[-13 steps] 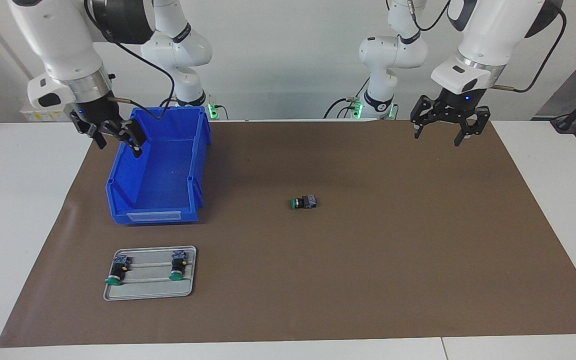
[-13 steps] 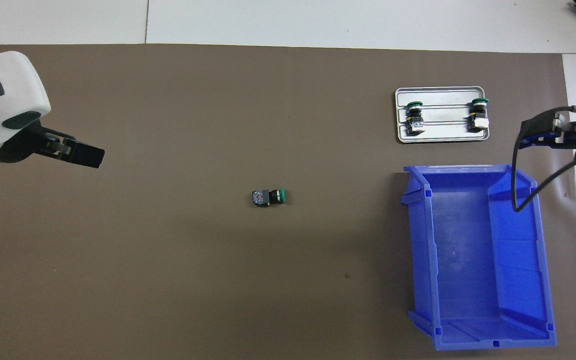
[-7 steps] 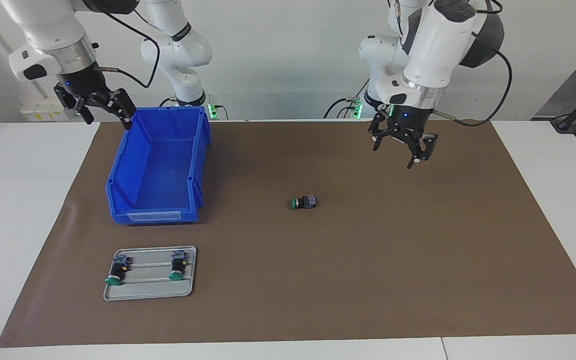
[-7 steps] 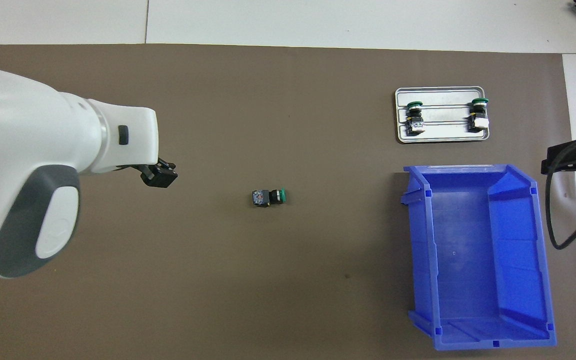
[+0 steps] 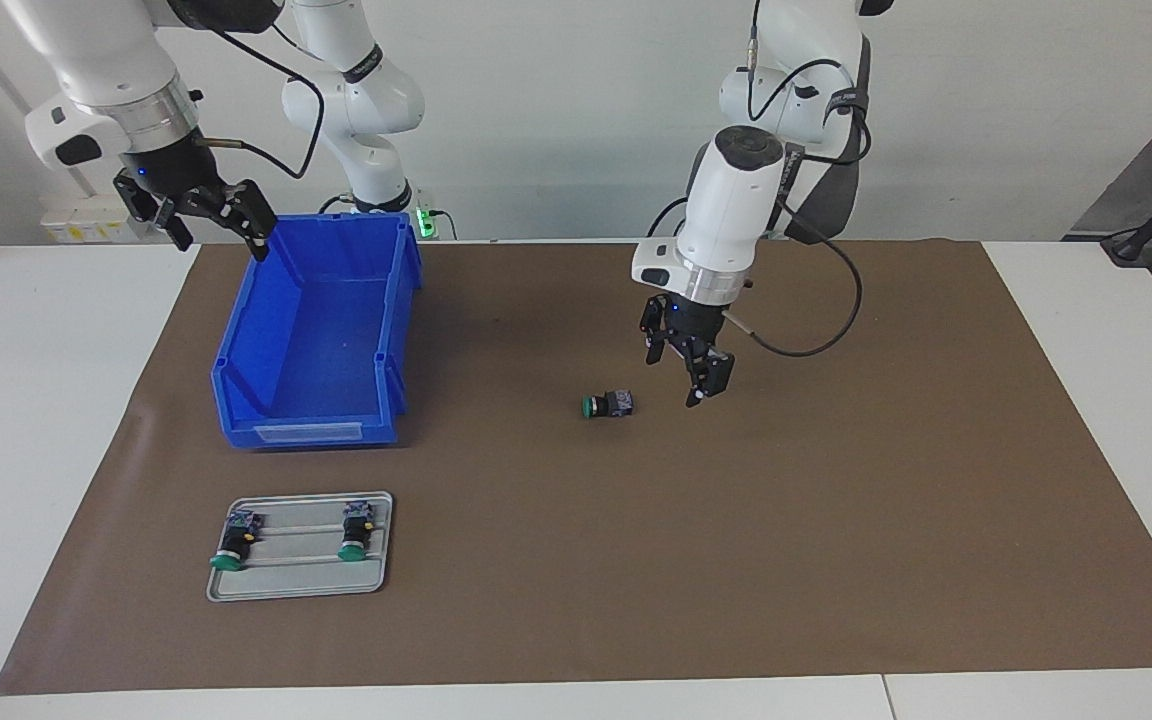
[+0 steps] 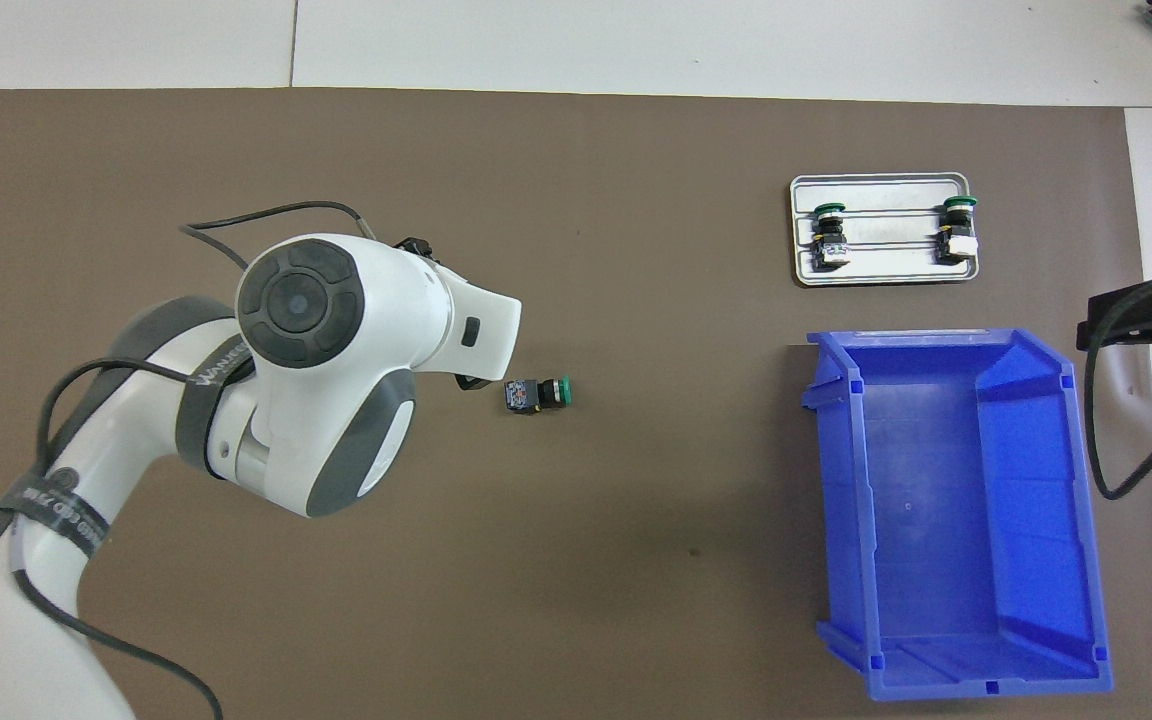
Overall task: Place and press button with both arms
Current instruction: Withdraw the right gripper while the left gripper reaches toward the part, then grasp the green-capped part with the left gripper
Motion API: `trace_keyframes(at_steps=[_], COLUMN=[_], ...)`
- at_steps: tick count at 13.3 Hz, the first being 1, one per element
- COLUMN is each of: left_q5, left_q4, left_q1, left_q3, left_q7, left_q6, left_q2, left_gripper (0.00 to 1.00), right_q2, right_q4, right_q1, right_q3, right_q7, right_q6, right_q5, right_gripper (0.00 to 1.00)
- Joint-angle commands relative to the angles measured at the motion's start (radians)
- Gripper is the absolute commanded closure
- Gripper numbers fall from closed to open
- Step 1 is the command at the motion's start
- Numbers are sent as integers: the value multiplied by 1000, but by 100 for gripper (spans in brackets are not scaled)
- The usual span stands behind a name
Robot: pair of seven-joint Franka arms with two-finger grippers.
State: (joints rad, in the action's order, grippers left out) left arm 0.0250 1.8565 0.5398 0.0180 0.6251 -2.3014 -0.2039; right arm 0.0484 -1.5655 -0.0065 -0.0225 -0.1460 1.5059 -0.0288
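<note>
A blue bin (image 5: 311, 340) sits on the brown mat (image 5: 836, 520), nearer the robots than a metal tray (image 5: 301, 580).

1. A loose push-button switch (image 5: 607, 405) lies on its side on the brown mat (image 5: 836, 520) near the table's middle, green cap toward the right arm's end, blue-grey terminal end toward the left arm's.
2. Two more switches (image 5: 232, 541) (image 5: 355, 531) lie side by side on a grey metal tray (image 5: 298, 586), green caps pointing away from the robots.
</note>
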Motion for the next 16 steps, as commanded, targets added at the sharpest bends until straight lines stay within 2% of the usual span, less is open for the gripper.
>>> trace_keyframes(at_steps=[1,3,7,10,12,13,14,15,16], left_q5=[12,13,15,33,61,64,64,64,64], left_q4=[9,10,82,84,84,79,81,87,90], left_q1=[81,106,121,117,137,140,143,143,143], left_q3=[-15,-13,-4,-4,-3,-3,-4,-4,-6], left_q7=[16,21,80,94,87,79,79,82,84], left_q6=[-117,-145,-151,-154,-202,-214,-213,-210,-204], left_q2=[-99,-159,-160,-169,-181,-183,-183,-181,-180], left_gripper=[5,5,8,10,13,25,44,54,58], right_q2=[-7,1,8,8,11,13,13,13,13], right_q4=[19,6,-11,-10,-13,-14,-14,-14,-14], right_q1=[-12,-10,-3,0,0,0,0,-1,-1], right_q3=[4,4,9,15,21,21,22,21,21], right_q7=[54,55,59,60,59,60,60,60,60], right_q6=[-9,-7,-26,-39,-39,-39,-38,-30,-26], right_q5=[18,20,4,6,6,7,7,7,9], right_gripper=[0,0,0,0,0,0,0,0,0])
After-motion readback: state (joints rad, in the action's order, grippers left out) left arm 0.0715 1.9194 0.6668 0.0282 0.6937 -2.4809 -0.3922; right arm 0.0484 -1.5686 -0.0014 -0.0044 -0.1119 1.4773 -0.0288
